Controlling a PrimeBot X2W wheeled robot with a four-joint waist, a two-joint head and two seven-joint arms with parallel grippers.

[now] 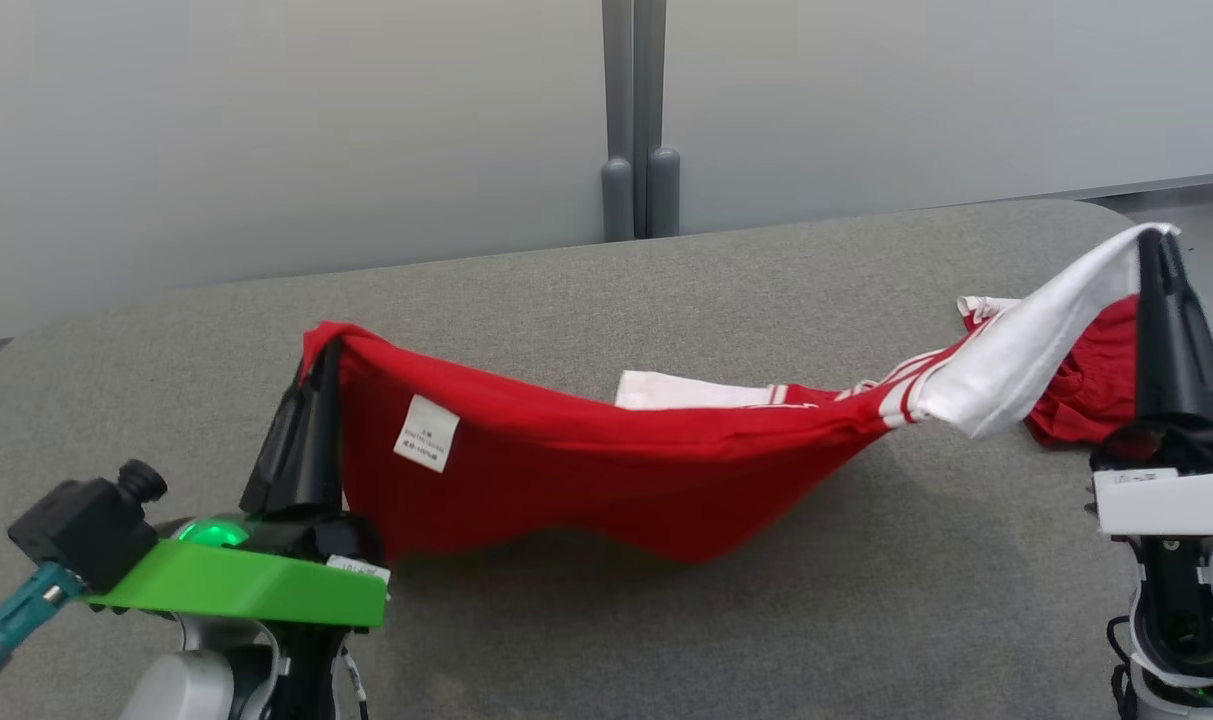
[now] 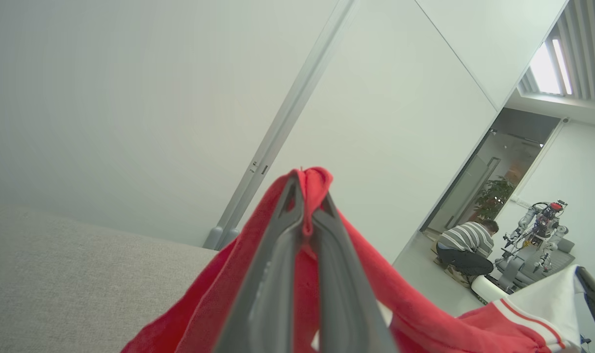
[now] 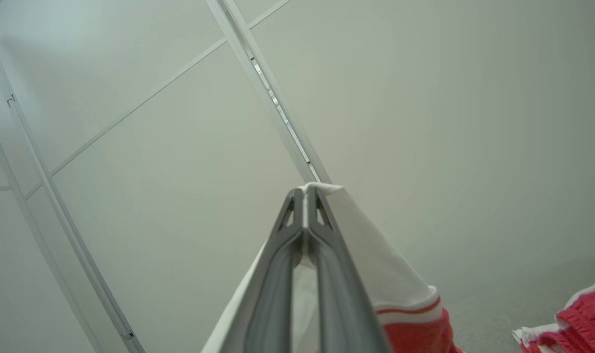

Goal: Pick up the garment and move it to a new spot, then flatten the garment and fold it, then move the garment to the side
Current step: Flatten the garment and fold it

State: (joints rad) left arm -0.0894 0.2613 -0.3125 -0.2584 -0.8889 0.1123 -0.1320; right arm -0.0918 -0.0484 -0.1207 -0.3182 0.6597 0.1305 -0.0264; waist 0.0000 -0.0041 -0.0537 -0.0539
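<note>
While pinching the red knit garment with white striped sleeves, grips a red corner in the clamped left gripper and a white sleeve in the clamped right gripper, with the middle sagging close to the grey felt-covered table. Looks lifted but not yet flattened, with folding and moving aside also left. Meets nothing obstructive on the tabletop; faces pale wall panels beyond, with a crouching person beside another robot far off.
</note>
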